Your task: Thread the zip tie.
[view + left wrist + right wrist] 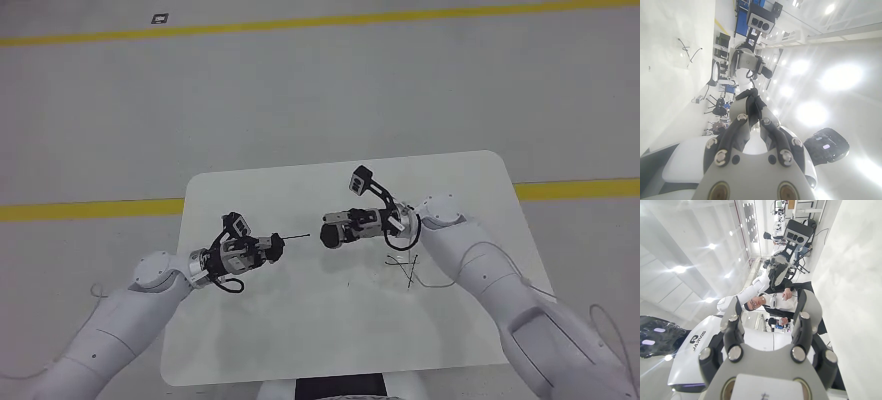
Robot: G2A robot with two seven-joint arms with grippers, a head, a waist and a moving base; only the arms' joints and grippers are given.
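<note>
My left gripper (pixel 277 245) hovers over the table's middle, shut on a thin black zip tie (pixel 298 237). The tie's free end sticks out toward my right gripper (pixel 326 234), which faces it a short gap away. In the left wrist view the left gripper (pixel 753 94) pinches the zip tie (pixel 753 84), and the tie runs on toward the right gripper (pixel 765 71) beyond. In the right wrist view my right gripper (pixel 770 306) stands open with nothing between its fingers, and the left gripper (pixel 777 271) shows farther off.
Several spare black zip ties (pixel 405 265) lie loose on the white table (pixel 330 330) under the right forearm; they also appear as spare ties (pixel 687 53) in the left wrist view. A person sits beyond the table, holding a small white controller in each hand.
</note>
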